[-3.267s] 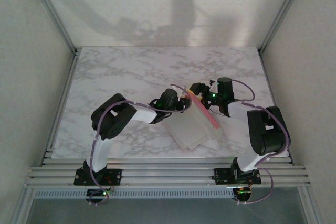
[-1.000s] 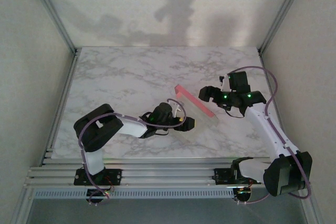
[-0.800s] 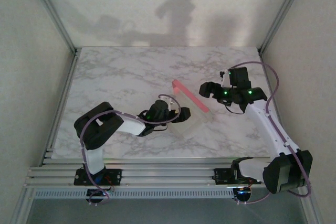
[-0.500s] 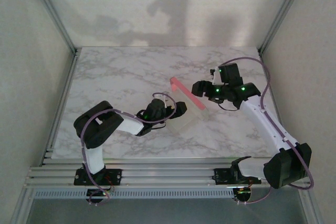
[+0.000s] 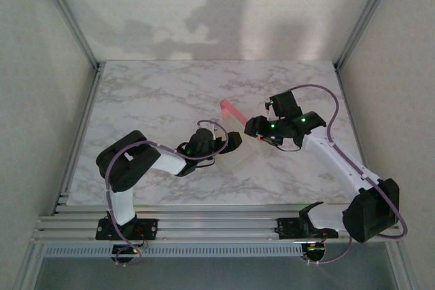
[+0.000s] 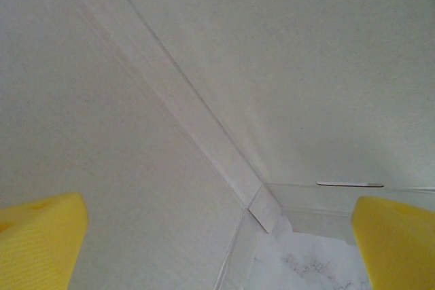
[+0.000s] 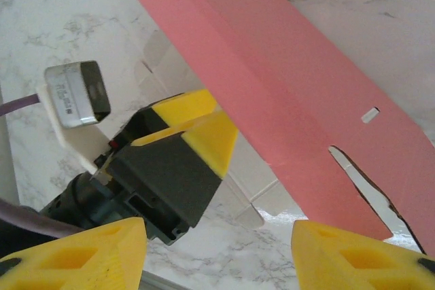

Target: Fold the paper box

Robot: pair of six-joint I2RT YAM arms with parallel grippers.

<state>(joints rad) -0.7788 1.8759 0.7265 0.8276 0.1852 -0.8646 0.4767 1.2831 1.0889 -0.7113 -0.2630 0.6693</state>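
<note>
Wide-open left jaws are seemingly pinning the white-and-pink paperboard box (image 6: 204,100) beneath them, so the part-open right jaws, flanking its raised pink flap (image 7: 292,100), can fold it.

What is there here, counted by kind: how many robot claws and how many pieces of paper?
Grippers (the claws): 2, the left gripper and the right gripper
Paper box, pink on one face and white on the other: 1
Total: 3

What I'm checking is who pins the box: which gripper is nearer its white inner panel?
Left. The left gripper is down at the paper box's white panel; the right gripper is up beside its raised pink flap.
</note>
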